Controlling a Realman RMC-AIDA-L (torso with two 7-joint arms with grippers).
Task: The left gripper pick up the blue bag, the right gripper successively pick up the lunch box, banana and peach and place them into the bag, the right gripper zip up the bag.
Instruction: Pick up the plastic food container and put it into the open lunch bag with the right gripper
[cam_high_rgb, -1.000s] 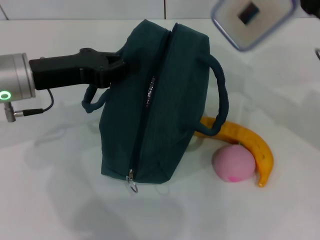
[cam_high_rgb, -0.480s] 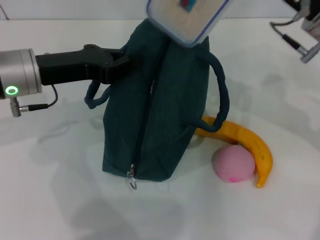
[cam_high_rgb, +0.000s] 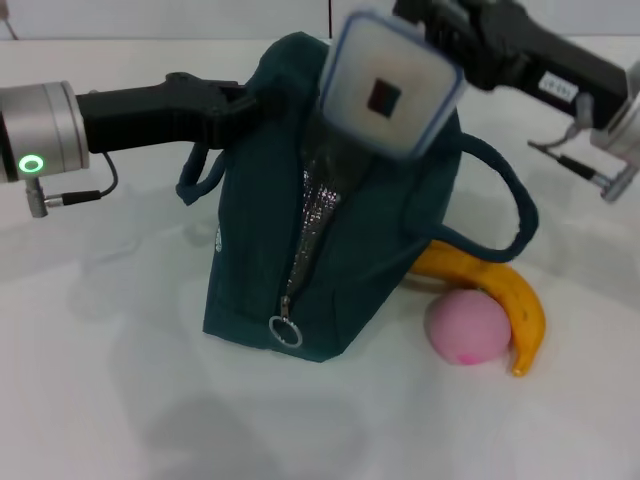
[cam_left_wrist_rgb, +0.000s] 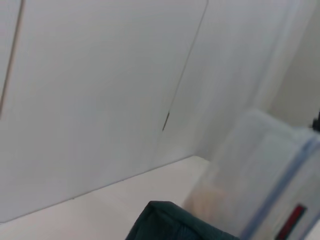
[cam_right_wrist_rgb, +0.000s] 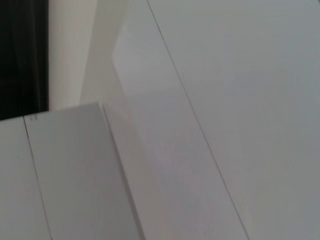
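Note:
The blue bag (cam_high_rgb: 350, 260) stands upright at the table's middle, its zipper open at the top. My left gripper (cam_high_rgb: 245, 105) is shut on the bag's upper left edge, by one handle (cam_high_rgb: 195, 180). My right gripper (cam_high_rgb: 445, 40) is shut on the clear lunch box (cam_high_rgb: 392, 85) and holds it tilted, with its lower end in the bag's open mouth. The banana (cam_high_rgb: 500, 295) and the pink peach (cam_high_rgb: 467, 327) lie on the table right of the bag. The left wrist view shows a corner of the bag (cam_left_wrist_rgb: 175, 225) and the lunch box (cam_left_wrist_rgb: 265, 180).
The zipper pull ring (cam_high_rgb: 286, 331) hangs at the bag's near lower end. The bag's second handle (cam_high_rgb: 505, 215) loops out over the banana. The white table (cam_high_rgb: 120, 380) extends in front and to the left. The right wrist view shows pale panels and a dark area at the upper left.
My right arm has swung in from the right and brought the lunch box down into the bag's mouth. The bag's top has spread open and the bag stands more upright.

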